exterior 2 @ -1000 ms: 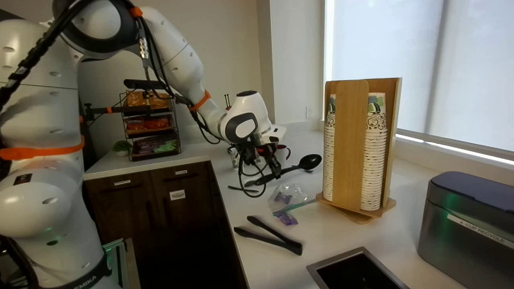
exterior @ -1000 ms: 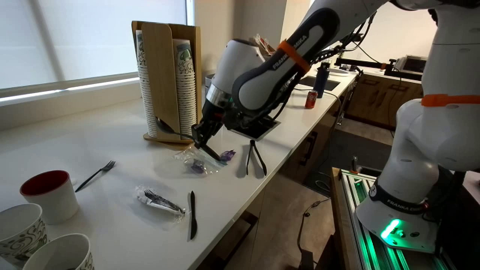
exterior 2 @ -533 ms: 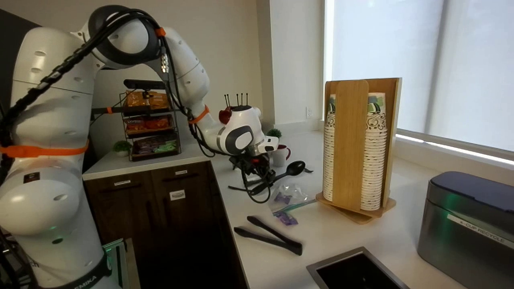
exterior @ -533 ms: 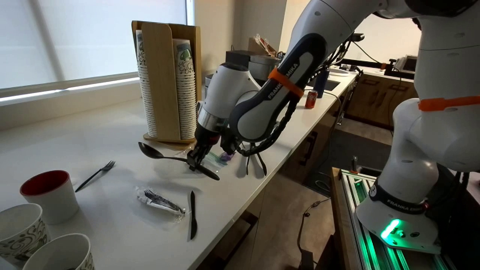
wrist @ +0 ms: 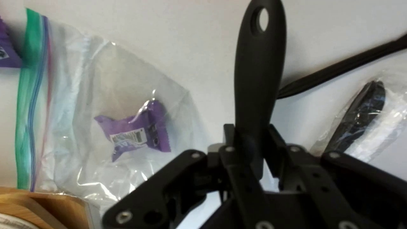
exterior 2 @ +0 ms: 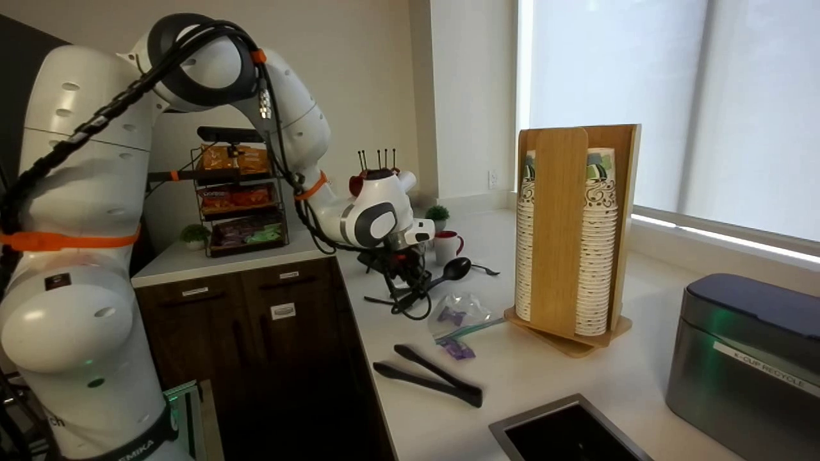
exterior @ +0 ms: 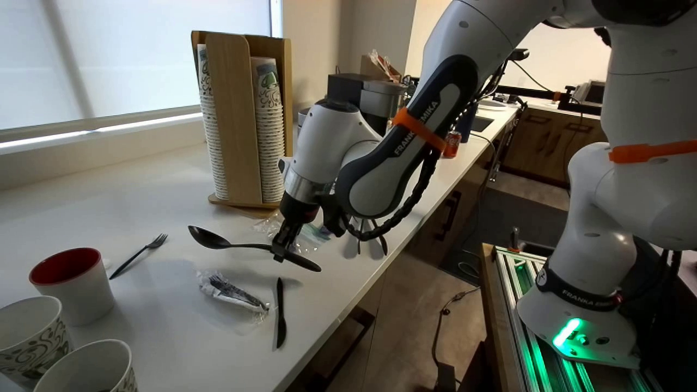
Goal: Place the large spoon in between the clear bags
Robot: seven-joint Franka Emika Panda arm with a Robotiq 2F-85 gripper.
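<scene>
in an exterior view, along a white countertop (exterior: pixel 158 343), two patterned paper cups (exterior: pixel 34 340) are set at the far left, just in front of a red-lined white mug (exterior: pixel 76 294). a black plastic fork (exterior: pixel 145 249) is laid beside the mug. to its right, a clear cutlery packet (exterior: pixel 228 298) is placed, and farther back a tall wooden cup dispenser (exterior: pixel 235 114) is stood. above the countertop, a large black spoon (exterior: pixel 250 245) is held, its bowl pointed left; its handle is pinched between the closed jaws of the black gripper (exterior: pixel 280 251). near the countertop's edge, a black plastic knife (exterior: pixel 281 321) is laid. in the wrist view, the handle is shown between a clear zip-top bag (wrist: pixel 86 105) on the left, a purple wrapper (wrist: pixel 136 130) seen inside, and the cutlery packet on the right. farther right, black tongs (exterior: pixel 384 247) are partly covered by the white robot arm (exterior: pixel 375 169), and a red soda can (exterior: pixel 453 145) is set farther back.
</scene>
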